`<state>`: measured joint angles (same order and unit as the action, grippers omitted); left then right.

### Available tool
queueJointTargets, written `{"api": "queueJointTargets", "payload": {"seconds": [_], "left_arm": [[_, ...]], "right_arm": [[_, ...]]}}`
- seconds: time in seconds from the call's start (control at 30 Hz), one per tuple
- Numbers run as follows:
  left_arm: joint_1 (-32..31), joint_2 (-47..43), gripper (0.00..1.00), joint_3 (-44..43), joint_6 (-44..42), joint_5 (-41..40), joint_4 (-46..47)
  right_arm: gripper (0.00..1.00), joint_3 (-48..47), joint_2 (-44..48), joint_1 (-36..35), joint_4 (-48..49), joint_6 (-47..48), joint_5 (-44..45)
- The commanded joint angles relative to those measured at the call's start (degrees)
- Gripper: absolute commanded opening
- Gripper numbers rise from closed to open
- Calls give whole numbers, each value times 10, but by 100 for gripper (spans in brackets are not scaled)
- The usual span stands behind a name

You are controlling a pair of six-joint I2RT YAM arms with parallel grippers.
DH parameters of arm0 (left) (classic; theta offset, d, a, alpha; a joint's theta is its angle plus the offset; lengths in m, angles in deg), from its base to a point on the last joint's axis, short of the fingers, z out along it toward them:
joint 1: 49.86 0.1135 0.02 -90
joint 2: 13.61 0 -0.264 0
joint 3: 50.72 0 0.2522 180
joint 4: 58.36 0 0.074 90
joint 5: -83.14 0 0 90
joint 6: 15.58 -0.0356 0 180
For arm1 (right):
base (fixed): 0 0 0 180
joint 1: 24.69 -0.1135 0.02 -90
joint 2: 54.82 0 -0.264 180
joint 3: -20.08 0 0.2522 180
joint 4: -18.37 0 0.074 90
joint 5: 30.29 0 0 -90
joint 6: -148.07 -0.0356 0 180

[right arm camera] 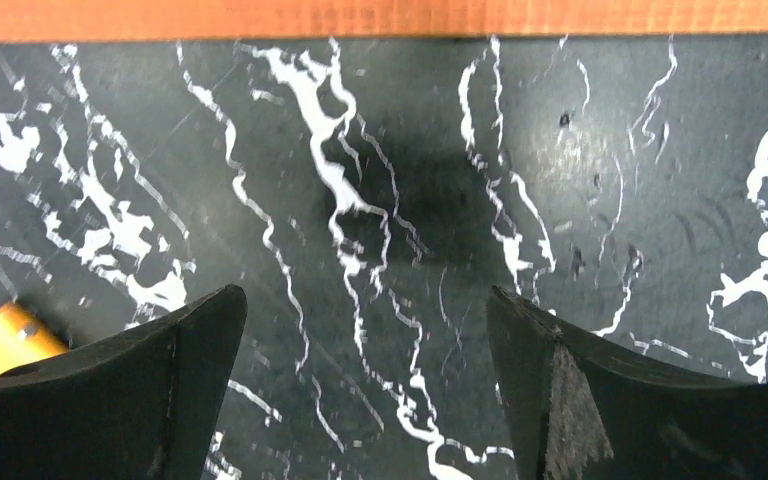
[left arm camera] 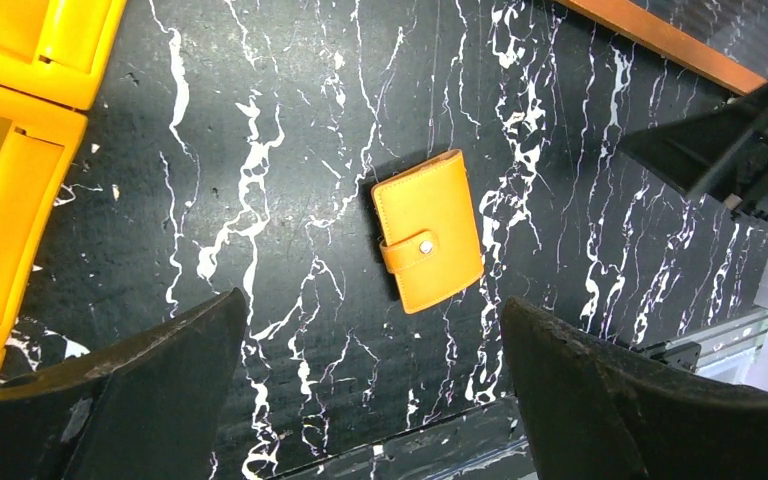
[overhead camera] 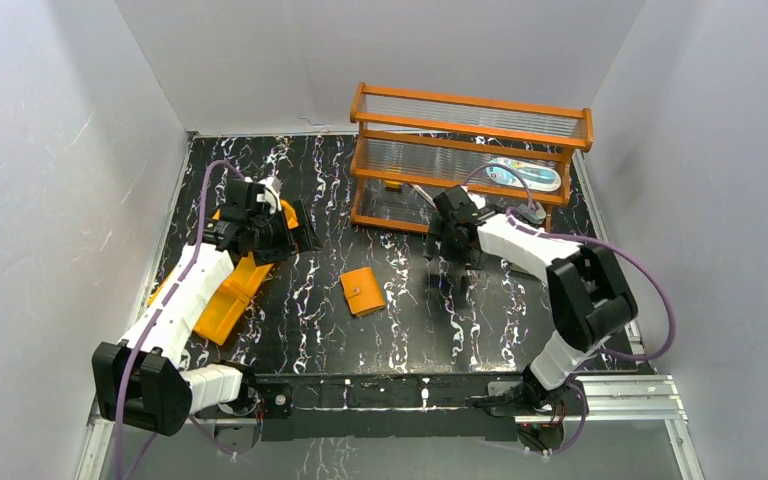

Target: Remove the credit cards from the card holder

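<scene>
left claw (left arm camera: 370, 330): fingers spread as wide as they go, nothing between them; it hangs over the tabletop (overhead camera: 300, 330) with the card holder lying flat just beyond its fingertips
right claw (right arm camera: 362, 300): equally wide and holding nothing; it looks down on bare marble near the rack (overhead camera: 470, 150); an orange corner at the lower left of its view is probably the card holder, though I cannot be sure
card holder (left arm camera: 428, 232): mid-tabletop between the two arms, folded shut, snap tab (left arm camera: 410, 250) fastened across its edge; apart from the tray (left arm camera: 10, 180) and from both claws
credit cards: none visible; I take them to be inside, so no step of the task is done yet
next step, as I judge it: one claw pins the card holder while the other works the snap tab loose
risk, sliding: the marble looks slick and the card holder light; a sideways push on the snap tab would likely skate it away rather than pop it
risk, whole lift: pinching the closed body would pick everything up with the cards locked in
risk, collision: both claws must converge on one small thing; wide-spread fingers could knock each other or flip it
risk, thin cards: flat plastic in tight pockets gives little to pinch; fingertips may slip off or drag out several together
</scene>
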<state>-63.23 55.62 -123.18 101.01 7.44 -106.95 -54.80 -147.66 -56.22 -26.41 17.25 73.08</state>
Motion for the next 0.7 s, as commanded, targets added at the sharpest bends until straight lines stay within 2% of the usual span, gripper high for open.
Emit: {"api": "queueJointTargets", "payload": {"seconds": [0.0, 0.2, 0.4, 0.57, 0.67], "left_arm": [[-3, -31, 98, -4, -5, -30, -20], [-4, -50, 98, -14, 2, -57, -24], [-4, -62, 98, -18, 1, -63, -38], [-4, -69, 98, -21, -14, -76, -54], [-4, -68, 98, -22, -21, -78, -58]], "right_arm": [[98, -47, -39, -3, 48, -8, 72], [98, -107, -116, 0, 83, 29, 157], [98, -168, -180, 15, 91, 71, 195], [98, -152, -183, 39, 143, 135, 180], [98, -153, -183, 57, 136, 161, 188]]}}
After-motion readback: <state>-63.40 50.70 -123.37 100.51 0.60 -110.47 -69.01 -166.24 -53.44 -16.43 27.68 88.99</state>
